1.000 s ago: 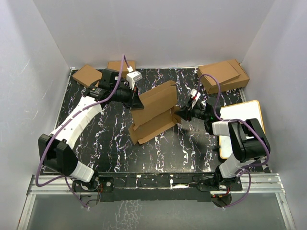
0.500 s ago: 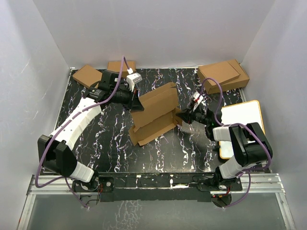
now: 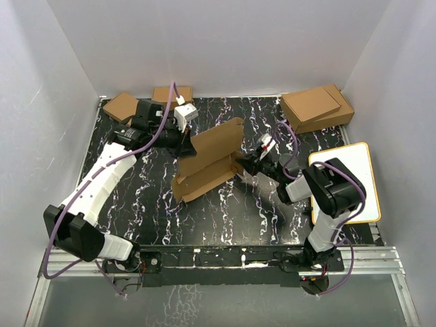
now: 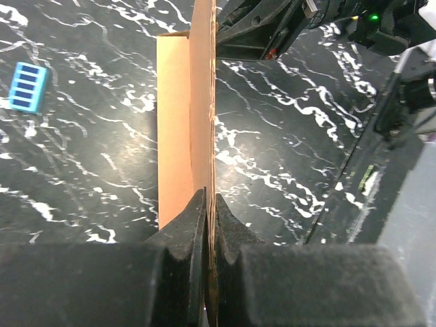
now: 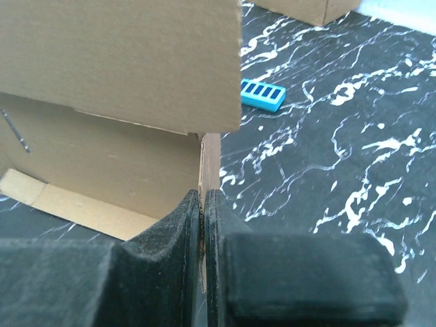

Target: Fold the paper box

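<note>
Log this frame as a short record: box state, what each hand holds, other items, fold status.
paper box: partly folded, one panel raised, base on the table
left hand: shut on the raised panel's edge
right hand: shut on a side flap
other items: blue block; stacked boxes at far right corner
fold status: not yet closed

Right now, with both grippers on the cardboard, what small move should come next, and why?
Probably the left gripper should tip the raised panel of the paper box slightly down toward its base while the right gripper holds its flap steady. Both are shut on cardboard edges, the panel stands steeply above the base on the table, and the box is not yet closed.
</note>
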### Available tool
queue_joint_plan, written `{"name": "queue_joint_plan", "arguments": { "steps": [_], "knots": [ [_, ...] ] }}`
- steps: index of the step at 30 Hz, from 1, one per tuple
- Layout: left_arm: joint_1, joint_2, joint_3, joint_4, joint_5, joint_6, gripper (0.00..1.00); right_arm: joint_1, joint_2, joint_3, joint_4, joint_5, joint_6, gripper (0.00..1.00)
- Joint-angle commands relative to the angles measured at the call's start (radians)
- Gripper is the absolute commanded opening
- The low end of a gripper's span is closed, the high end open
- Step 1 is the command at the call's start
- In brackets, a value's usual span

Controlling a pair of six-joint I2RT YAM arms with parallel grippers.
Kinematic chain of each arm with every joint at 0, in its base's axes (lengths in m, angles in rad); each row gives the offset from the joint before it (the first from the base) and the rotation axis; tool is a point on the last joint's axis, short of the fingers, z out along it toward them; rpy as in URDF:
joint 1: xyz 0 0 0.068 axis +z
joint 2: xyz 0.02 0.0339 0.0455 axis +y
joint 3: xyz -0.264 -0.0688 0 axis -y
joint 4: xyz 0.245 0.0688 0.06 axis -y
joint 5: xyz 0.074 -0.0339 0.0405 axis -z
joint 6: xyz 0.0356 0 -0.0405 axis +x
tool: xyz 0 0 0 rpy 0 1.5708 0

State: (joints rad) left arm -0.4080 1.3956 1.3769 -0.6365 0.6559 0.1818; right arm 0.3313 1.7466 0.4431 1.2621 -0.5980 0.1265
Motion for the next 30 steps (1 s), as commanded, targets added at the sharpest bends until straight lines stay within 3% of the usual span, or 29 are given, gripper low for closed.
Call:
{"name": "queue_joint_plan", "arguments": {
  "steps": [1, 8, 15, 23, 30],
  "knots": [
    [-0.005, -0.063, 0.042, 0.003, -0.104, 0.094, 0.0, 0.036, 0.099, 0.112, 0.277, 0.052, 0.039, 0.08],
    [-0.003, -0.047, -0.036, 0.038, -0.056, 0.075, 0.0, 0.034, 0.166, 0.092, 0.318, 0.0, 0.028, 0.15],
    [-0.005, -0.127, -0.158, 0.116, -0.037, 0.031, 0.0, 0.017, 0.128, 0.037, 0.306, -0.099, 0.017, 0.21],
    [-0.003, -0.152, -0.203, 0.14, -0.031, 0.02, 0.0, -0.014, 0.041, 0.024, 0.209, -0.173, -0.026, 0.28],
    [-0.004, -0.138, -0.201, 0.141, -0.026, 0.018, 0.0, -0.095, -0.027, 0.076, 0.068, -0.346, -0.043, 0.42]
  ]
}}
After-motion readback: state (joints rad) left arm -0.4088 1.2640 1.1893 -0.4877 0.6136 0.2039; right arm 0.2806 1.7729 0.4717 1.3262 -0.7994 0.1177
